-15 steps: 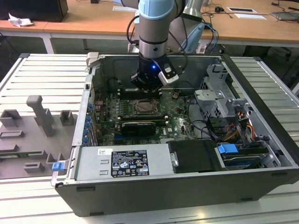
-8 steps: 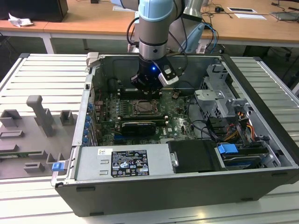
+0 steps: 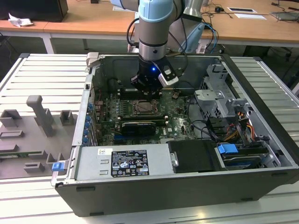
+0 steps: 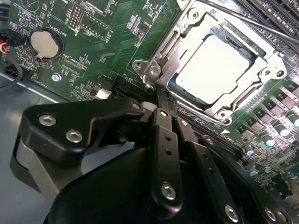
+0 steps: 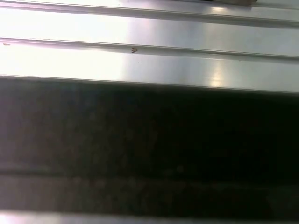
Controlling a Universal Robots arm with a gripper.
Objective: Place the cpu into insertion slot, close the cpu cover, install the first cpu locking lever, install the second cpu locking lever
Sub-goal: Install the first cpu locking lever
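Note:
The cpu (image 4: 215, 65) lies flat in the insertion slot (image 4: 150, 70), its silver-grey top showing through the window of the cpu cover (image 4: 243, 100), which is folded down over it. A thin locking lever rod (image 4: 261, 25) runs along the socket's far side. My gripper (image 4: 160, 91) is shut with its black fingers (image 4: 164, 126) pressed together, and their tips sit at the socket's corner bracket. In the exterior view my gripper (image 3: 147, 92) hangs inside the open computer case just above the back edge of the socket (image 3: 144, 108).
A black card (image 3: 138, 127) lies just in front of the socket. A power supply (image 3: 124, 163), a drive cage (image 3: 219, 98) and cables (image 3: 233, 133) crowd the case. Memory slots (image 4: 280, 11) and a coin battery (image 4: 45, 43) flank the socket. Grey fixtures (image 3: 39, 116) stand on the ribbed table.

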